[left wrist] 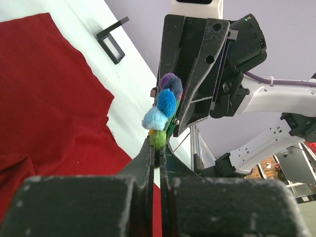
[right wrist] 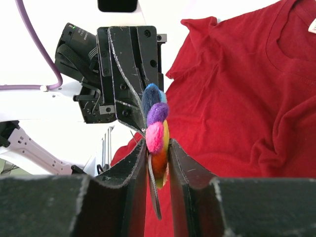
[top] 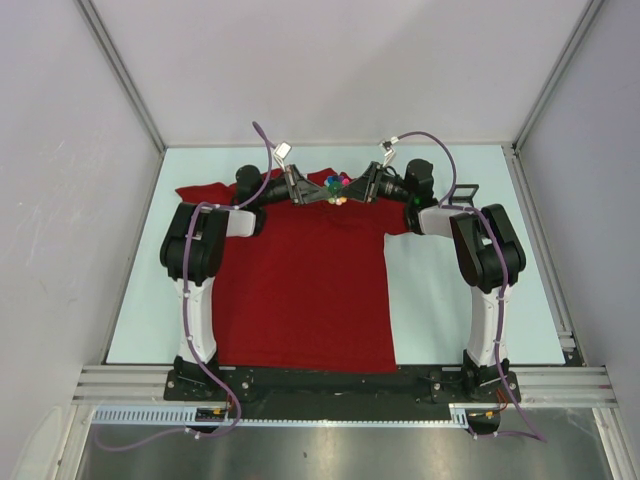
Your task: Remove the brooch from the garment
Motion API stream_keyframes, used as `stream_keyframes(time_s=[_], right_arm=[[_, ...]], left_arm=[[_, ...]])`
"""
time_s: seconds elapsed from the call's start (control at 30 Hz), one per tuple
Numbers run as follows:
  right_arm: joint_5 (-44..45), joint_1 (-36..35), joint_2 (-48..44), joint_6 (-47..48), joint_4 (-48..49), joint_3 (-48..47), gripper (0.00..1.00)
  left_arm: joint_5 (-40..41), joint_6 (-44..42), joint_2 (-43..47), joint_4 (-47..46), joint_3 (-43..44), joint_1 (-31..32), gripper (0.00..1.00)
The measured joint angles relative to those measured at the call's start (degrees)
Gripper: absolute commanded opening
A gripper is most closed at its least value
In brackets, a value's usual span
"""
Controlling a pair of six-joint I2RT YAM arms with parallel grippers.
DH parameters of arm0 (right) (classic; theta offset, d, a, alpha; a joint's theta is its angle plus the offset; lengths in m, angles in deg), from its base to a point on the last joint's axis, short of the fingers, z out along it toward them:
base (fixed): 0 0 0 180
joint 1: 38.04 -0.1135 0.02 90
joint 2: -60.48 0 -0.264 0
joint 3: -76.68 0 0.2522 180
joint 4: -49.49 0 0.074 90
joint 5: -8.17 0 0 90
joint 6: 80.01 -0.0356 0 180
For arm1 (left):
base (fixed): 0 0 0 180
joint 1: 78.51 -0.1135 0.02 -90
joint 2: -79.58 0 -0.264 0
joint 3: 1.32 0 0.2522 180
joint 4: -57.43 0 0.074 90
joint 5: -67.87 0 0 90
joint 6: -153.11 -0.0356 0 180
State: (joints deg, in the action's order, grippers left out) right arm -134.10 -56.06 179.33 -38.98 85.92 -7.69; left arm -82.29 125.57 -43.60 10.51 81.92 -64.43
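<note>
Pale table point(top: 450, 300), garment point(top: 300, 290); brooch point(top: 337, 188) half hidden between both jaws.

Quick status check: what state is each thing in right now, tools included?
left tool: shut on the brooch
right tool: shut on the brooch, opposite side
brooch: pinched between both tools, held above the garment
garment: spread on the table, rumpled near the neck

A robotics laboratory test cell is shown. A pale desk point(top: 470, 310) is enclosed on three sides by plain white panels point(top: 330, 60) set in aluminium framing point(top: 122, 75). A left arm point(top: 195, 300) and a right arm point(top: 485, 300) are bolted by a slotted metal rail point(top: 570, 383) at the near edge. Purple cables point(top: 264, 140) are strung along them, and a white cable duct point(top: 340, 421) is fitted below.
</note>
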Motion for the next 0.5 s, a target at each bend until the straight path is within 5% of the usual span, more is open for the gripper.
stream_keyframes(time_s=[0.27,0.43,0.5], right_arm=[[0.22,0.0,0.0,0.37,-0.52,0.0,0.15],[0.31,0.0,0.0,0.61,-0.61,-0.04,0.0],[0.37,0.0,0.0,1.03,-0.83,-0.13,0.0]], left_arm=[[0.0,0.02,0.0,0.28,0.04,0.0,0.0],[-0.07,0.44,-0.15,-0.11,0.17,0.04,0.0],[-0.09,0.5,-0.35,-0.48,0.31,0.04,0.09]])
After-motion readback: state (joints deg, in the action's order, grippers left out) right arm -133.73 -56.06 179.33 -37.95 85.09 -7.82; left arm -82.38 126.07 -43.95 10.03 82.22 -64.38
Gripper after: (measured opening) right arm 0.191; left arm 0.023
